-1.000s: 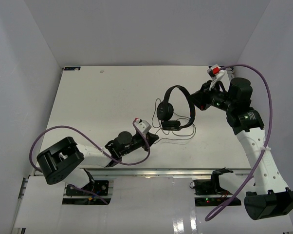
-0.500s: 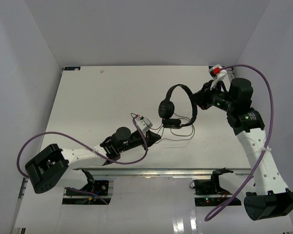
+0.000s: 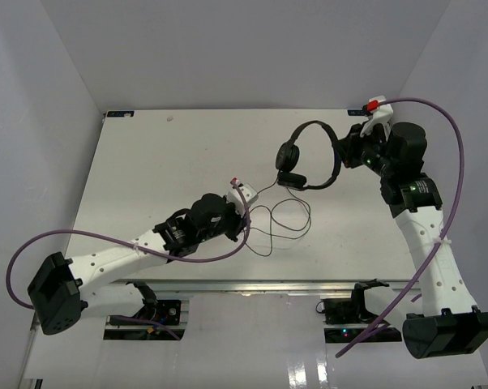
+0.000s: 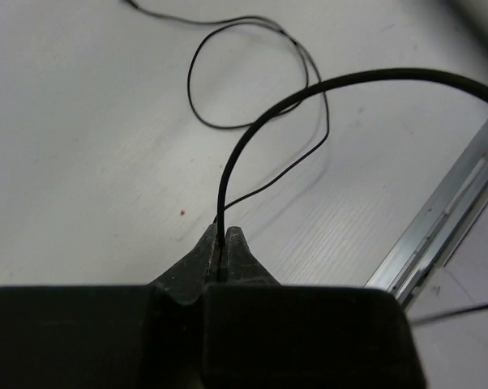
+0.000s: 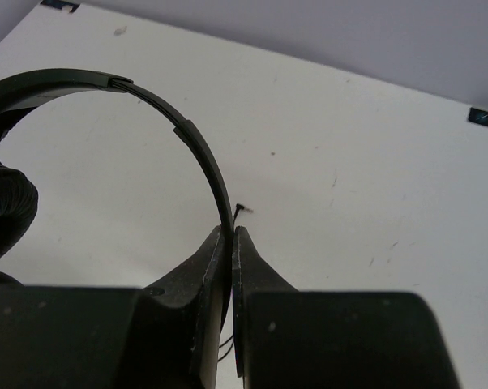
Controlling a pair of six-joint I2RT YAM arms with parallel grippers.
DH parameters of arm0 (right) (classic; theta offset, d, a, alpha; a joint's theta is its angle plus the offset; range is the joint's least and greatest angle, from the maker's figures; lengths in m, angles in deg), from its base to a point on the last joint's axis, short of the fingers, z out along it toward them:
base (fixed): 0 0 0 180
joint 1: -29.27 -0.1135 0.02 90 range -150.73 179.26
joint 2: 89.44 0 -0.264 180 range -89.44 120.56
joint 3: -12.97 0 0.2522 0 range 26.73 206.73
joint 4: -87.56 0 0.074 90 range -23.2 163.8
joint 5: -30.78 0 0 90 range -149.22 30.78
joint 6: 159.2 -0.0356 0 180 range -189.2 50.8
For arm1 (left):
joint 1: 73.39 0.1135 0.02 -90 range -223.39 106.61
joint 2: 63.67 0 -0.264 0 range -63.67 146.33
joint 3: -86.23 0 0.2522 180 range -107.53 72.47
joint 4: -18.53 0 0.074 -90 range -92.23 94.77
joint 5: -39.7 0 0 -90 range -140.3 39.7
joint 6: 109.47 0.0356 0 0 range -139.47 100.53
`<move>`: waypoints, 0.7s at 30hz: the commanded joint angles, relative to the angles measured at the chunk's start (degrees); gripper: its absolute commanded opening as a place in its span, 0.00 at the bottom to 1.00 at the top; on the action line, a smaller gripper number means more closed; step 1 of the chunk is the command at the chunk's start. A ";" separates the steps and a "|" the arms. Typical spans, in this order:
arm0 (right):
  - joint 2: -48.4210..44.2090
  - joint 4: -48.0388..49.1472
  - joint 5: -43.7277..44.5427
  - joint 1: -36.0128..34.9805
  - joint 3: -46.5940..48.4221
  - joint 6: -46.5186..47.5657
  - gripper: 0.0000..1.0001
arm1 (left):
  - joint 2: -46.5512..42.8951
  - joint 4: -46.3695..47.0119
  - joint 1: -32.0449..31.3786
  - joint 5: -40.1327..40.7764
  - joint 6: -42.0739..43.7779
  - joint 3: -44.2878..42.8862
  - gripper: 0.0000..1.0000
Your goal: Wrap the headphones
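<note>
The black headphones (image 3: pixel 309 130) hang off the table at the back right, with both earcups (image 3: pixel 288 154) on the left. My right gripper (image 3: pixel 347 156) is shut on the thin headband (image 5: pixel 197 146); one padded earcup (image 5: pixel 5 212) shows at the left of the right wrist view. The thin black cord (image 3: pixel 278 220) runs down from the earcups in loose loops on the white table (image 3: pixel 147 170). My left gripper (image 3: pixel 246 217) is shut on the cord (image 4: pixel 252 121), which arcs up out of its fingertips (image 4: pixel 237 243). More cord loops (image 4: pixel 228 73) lie on the table beyond.
The table's metal front rail (image 3: pixel 268 284) runs in front of the left gripper and shows at the right of the left wrist view (image 4: pixel 451 215). White enclosure walls (image 3: pixel 33 121) stand on both sides and at the back. Purple arm cables (image 3: pixel 438 130) loop beside each arm.
My right gripper has carried the headphones up and toward the back right. My left arm has moved up a little, still holding the cord, whose loops have spread out.
</note>
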 commanded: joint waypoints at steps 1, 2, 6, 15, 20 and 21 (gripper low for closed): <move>-2.99 8.63 7.73 1.13 2.86 -0.46 0.08 | -1.95 -14.40 0.14 9.09 3.37 -5.88 0.00; -3.55 9.48 8.33 1.21 2.27 -0.56 0.08 | -2.07 -15.78 0.14 10.61 3.49 -6.80 0.00; -6.16 11.51 10.40 1.25 0.89 -0.83 0.08 | -1.29 -24.24 0.23 17.38 4.20 -11.62 0.00; -7.96 11.96 16.92 1.49 7.38 0.40 0.08 | -0.76 -40.32 0.93 29.85 1.21 -17.49 0.00; -7.31 13.27 27.29 1.49 8.44 0.39 0.08 | -2.86 -49.84 0.84 32.46 -3.32 -22.73 0.00; -7.46 13.39 28.19 1.45 8.04 1.23 0.08 | -3.74 -51.86 0.84 33.31 -4.19 -24.86 0.00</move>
